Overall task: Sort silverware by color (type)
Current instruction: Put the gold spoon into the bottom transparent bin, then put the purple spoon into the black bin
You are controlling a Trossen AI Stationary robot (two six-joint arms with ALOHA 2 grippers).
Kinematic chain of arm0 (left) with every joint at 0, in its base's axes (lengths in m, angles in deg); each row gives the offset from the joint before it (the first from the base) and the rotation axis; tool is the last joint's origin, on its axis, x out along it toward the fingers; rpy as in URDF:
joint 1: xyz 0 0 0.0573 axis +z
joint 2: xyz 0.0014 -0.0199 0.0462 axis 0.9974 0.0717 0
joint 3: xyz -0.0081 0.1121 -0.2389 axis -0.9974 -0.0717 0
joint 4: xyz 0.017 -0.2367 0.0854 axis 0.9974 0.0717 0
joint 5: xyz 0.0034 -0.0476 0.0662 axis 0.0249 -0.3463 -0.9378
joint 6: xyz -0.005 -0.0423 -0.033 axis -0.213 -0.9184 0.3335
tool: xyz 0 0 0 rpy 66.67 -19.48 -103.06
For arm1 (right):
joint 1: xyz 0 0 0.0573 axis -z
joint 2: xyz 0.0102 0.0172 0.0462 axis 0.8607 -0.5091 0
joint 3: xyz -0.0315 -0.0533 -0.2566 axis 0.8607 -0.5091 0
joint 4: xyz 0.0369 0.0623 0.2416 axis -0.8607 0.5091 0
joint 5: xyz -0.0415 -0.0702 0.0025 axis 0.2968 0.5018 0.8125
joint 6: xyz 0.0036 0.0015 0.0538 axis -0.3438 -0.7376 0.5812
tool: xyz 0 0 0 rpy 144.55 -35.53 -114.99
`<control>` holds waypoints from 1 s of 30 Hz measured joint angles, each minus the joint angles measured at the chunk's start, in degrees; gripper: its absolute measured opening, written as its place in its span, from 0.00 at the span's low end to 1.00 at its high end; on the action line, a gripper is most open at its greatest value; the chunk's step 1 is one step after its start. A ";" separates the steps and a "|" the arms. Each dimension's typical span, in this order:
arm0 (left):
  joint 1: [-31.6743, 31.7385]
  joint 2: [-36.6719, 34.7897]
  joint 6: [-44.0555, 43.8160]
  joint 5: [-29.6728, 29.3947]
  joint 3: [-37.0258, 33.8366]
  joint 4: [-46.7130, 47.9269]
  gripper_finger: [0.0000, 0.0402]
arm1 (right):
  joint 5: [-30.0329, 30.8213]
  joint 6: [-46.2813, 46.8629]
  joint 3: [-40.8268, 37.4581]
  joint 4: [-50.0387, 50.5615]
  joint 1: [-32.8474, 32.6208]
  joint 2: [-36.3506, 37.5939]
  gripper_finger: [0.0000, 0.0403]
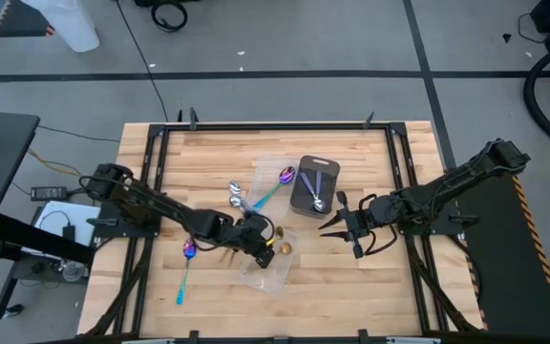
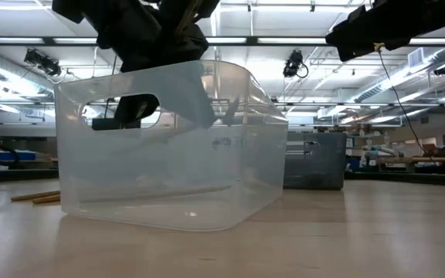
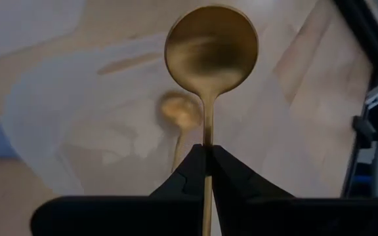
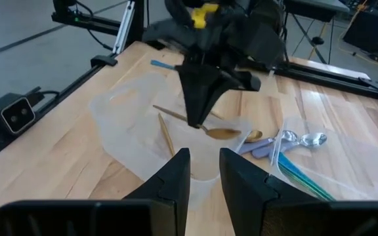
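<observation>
Clamped between the left gripper's point(image 3: 207, 172) dark fingers, a gold spoon point(image 3: 210, 62) stands with its round bowl out in front, the thin handle pinched tight where the tips meet. Under it, inside a clear plastic tray point(image 1: 267, 268), lies a second gold spoon point(image 3: 180, 113). From above, that gripper hangs over the tray near the table's front middle. The right gripper point(image 1: 336, 227) waits just right of the tray with its fingers point(image 4: 174, 176) parted and nothing between them. A dark grey tray point(image 1: 315, 178) holds two silver spoons with lavender handles. One purple-blue spoon with a teal handle point(image 1: 277, 186) lies left of that tray beside two more silver spoons point(image 1: 238, 197); another purple-blue spoon point(image 1: 186, 268) rests on the bare boards at left. No readable writing shows. The table point(image 1: 208, 153) is pale wood planks in a black frame; beyond it, a workshop hall with ceiling lights
</observation>
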 joint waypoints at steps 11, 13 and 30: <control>-0.92 1.54 0.42 0.77 -0.07 -0.12 0.05 | -0.19 0.44 0.00 0.74 0.00 0.00 0.23; -0.92 1.54 0.05 0.77 -0.09 0.27 0.06 | -0.31 0.44 0.00 0.66 0.00 0.00 0.23; -0.62 1.41 1.43 5.03 -0.09 0.66 0.24 | -0.17 0.11 0.00 0.22 0.00 0.00 0.23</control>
